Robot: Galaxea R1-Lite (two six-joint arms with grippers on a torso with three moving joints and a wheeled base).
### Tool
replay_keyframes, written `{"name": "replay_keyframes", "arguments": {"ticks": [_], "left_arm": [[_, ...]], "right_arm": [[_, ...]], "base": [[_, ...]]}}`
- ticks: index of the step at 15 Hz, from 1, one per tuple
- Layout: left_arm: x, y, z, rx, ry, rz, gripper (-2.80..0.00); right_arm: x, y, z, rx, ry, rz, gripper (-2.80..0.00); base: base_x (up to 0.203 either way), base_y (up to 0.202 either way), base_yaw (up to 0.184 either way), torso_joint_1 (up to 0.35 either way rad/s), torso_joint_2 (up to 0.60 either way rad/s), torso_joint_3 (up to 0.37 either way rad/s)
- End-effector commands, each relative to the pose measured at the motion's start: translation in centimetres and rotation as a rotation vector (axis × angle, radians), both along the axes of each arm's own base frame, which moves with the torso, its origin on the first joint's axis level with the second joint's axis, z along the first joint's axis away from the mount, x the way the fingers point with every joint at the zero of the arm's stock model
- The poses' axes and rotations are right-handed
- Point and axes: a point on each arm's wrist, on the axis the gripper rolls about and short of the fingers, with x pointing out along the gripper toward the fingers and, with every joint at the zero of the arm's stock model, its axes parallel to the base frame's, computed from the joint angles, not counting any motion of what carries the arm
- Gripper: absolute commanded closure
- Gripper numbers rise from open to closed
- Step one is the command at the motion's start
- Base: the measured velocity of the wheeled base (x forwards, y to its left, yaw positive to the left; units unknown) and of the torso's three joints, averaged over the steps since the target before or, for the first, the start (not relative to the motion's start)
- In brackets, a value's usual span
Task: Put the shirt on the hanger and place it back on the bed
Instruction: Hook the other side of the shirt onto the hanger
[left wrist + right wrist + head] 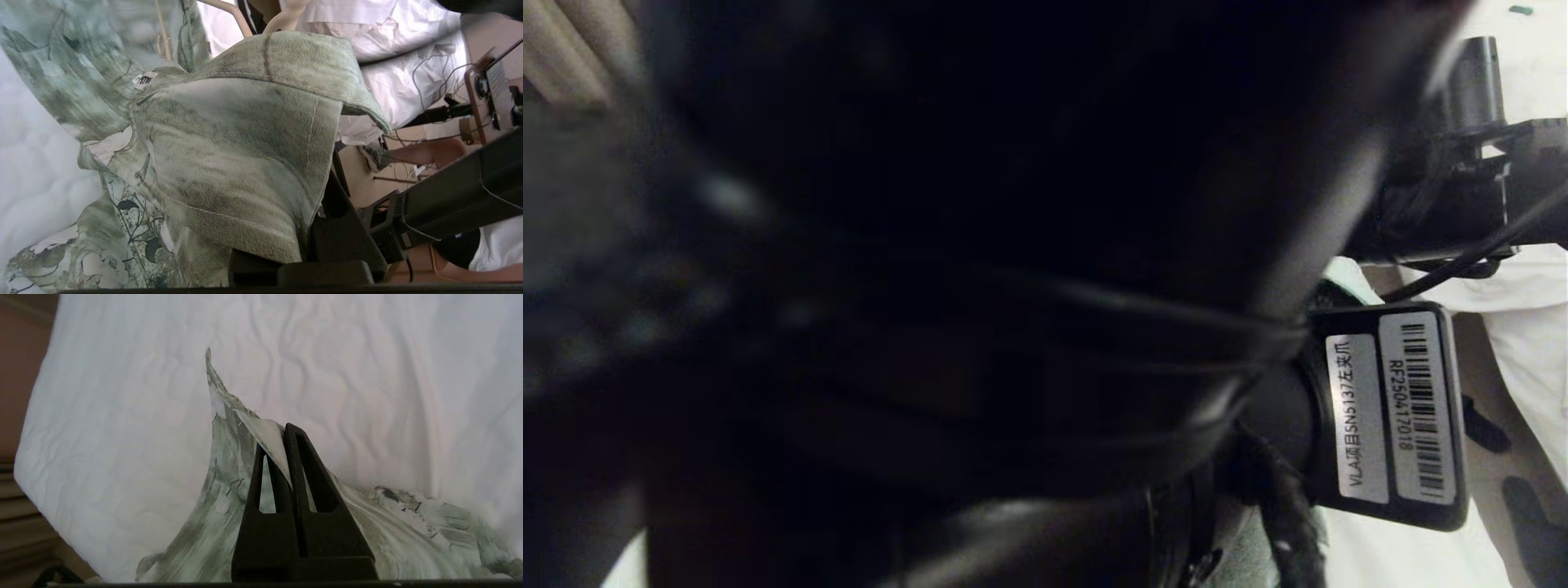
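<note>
The left arm fills the head view, with the labelled body of my left gripper (1388, 408) at the right. The green and white shirt (229, 134) hangs by its collar from my left gripper (314, 220), which is shut on the fabric. One dark finger (347, 212) shows and the other is under the cloth. A cream wire of the hanger (235, 16) shows behind the collar. My right gripper (278, 437) is shut on an edge of the shirt (229, 465), lifted above the bed's white sheet (367, 375).
Beyond the collar lies another bed with white duvets (400, 49). A person's leg and shoe (425, 151) and cables are on the wooden floor. The right arm (1478, 188) shows at the head view's upper right. The sheet's edge (32, 416) drops to the floor.
</note>
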Motion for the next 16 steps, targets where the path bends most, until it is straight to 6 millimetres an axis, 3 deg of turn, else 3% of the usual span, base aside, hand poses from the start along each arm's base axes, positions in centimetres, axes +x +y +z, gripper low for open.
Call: {"name": "replay_keyframes", "arguments": {"ticks": [1,6,10,16], "left_arm": [[0.1,-1.0,0.2,0.001,0.003,0.0,0.0],[1.1,-1.8,0.3,0.029,0.009,0.025,0.0],[2.9,-1.6,0.9,0.012,0.002,0.08,0.0],[1.9,-1.1,3.4,-0.015,-0.004,0.053,0.0]], "right_arm": [[-1.4,0.1,1.3,0.011,-0.04,0.024,0.0],[-6.3,-0.7,5.1,0.018,-0.176,0.092,0.0],[-10.8,-1.9,6.9,0.026,-0.19,0.149,0.0],[-13.3,-1.9,7.5,-0.014,-0.232,0.238,0.0]], "base": [[0.0,0.0,0.0,0.0,0.0,0.0],[0.0,0.0,0.0,0.0,0.0,0.0],[0.0,0.0,0.0,0.0,0.0,0.0],[0.0,0.0,0.0,0.0,0.0,0.0]]}}
